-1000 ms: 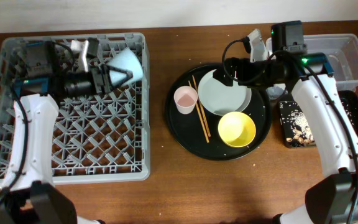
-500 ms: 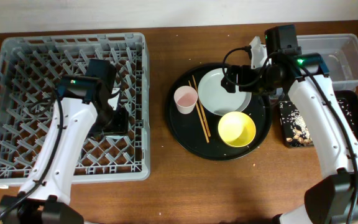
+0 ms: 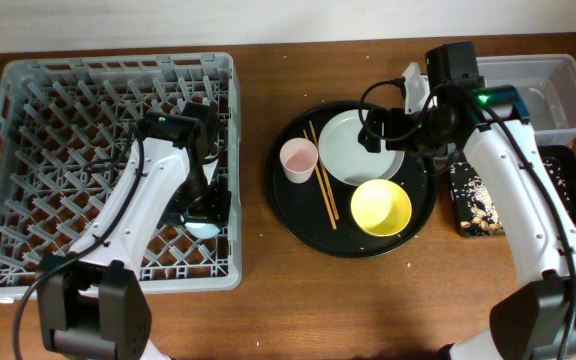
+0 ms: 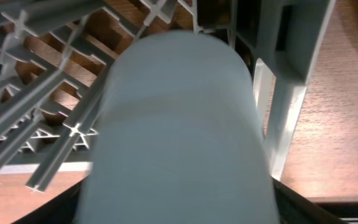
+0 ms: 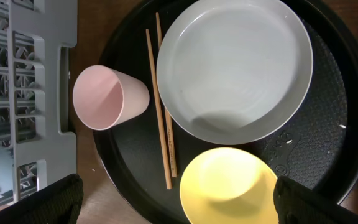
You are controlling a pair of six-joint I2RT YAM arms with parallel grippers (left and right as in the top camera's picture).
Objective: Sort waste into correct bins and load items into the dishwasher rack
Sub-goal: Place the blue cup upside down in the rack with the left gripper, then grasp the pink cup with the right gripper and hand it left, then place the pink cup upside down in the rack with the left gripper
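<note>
Cup (image 4: 179, 124) looks pale blue, smooth, cylindrical.

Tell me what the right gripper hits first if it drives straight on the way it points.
Probably the yellow bowl, lying right ahead of the open right gripper in its wrist view. Depth is unclear, so the white plate could come first.

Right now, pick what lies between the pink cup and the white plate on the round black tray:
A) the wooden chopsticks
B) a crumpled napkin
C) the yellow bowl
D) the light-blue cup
A: in the right wrist view the wooden chopsticks lie side by side on the round black tray, between the pink cup and the white plate.
</note>
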